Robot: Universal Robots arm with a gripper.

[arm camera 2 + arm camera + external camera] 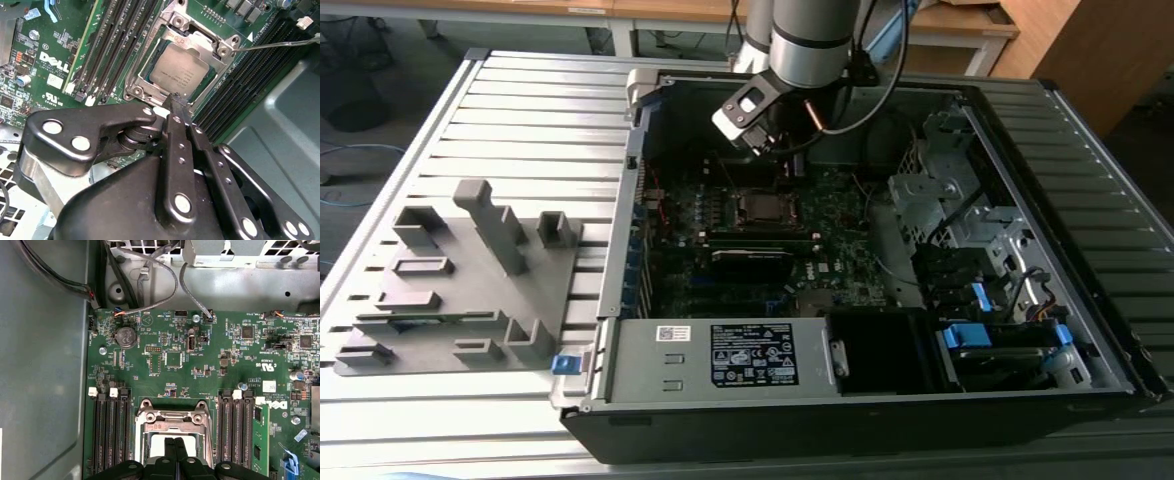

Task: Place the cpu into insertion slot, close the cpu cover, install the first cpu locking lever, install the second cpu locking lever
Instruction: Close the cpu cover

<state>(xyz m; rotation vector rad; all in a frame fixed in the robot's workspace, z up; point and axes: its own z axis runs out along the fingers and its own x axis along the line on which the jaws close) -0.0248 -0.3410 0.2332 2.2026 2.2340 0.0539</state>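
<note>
The cpu (176,75), a flat grey-brown square, lies in the insertion slot (134,85) on the green motherboard. The silvery cpu cover (200,41) lies flat around it as a frame. A thin metal lever (272,45) reaches out sideways from one corner of the slot. My gripper (176,100) is shut, its black fingertips together just over the slot's near edge, with nothing visible between them. In the first wrist view the gripper (175,442) points at the slot (145,432). In the exterior view the gripper (781,160) hangs just beyond the slot (759,207) inside the open computer case.
Long black memory slots (110,435) flank the socket on both sides. Cables (150,275) run along the case wall. A power supply (720,355) and drive cage (961,210) fill the case's near and right parts. A grey fixture block (454,270) stands at the exterior view's left.
</note>
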